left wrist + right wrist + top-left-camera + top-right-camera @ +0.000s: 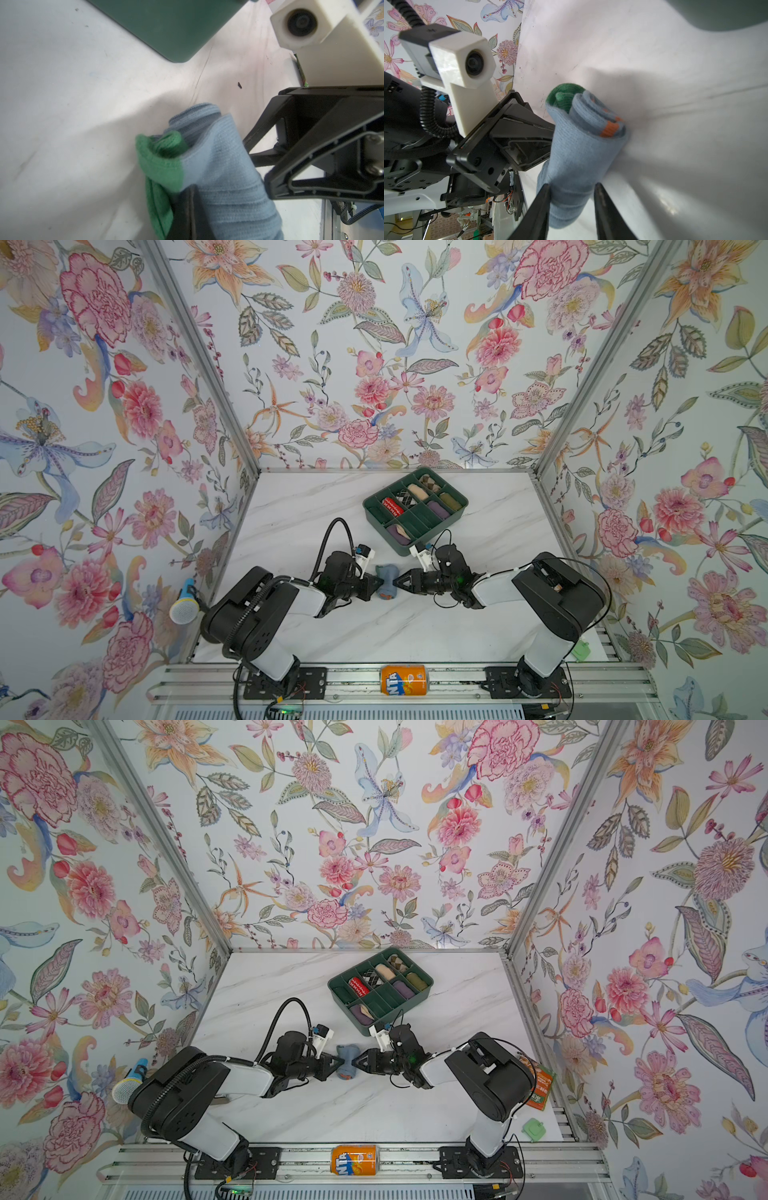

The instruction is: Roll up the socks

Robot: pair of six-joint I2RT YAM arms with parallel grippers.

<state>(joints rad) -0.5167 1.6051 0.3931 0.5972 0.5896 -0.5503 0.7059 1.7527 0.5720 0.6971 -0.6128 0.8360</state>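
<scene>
Both top views: your socks (386,581) (347,1061) lie rolled on the marble table (311,497), between left gripper (379,583) and right gripper (400,583), near the green divided tray (378,526). Left wrist: jaws clamped on blue knit, one finger hidden. Right wrist: fingers (542,207) narrowly parted round the roll, one side clear. Rolling looks done. The cuff tuck is unclear, and stowing is probably left.

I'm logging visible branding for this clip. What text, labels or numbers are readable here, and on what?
"NTA": on the orange can lying on its side, in both top views; the rest of the word is hidden.
White marks on the red roll: too small to read.
Print on the orange packet: too blurred to read.
</scene>
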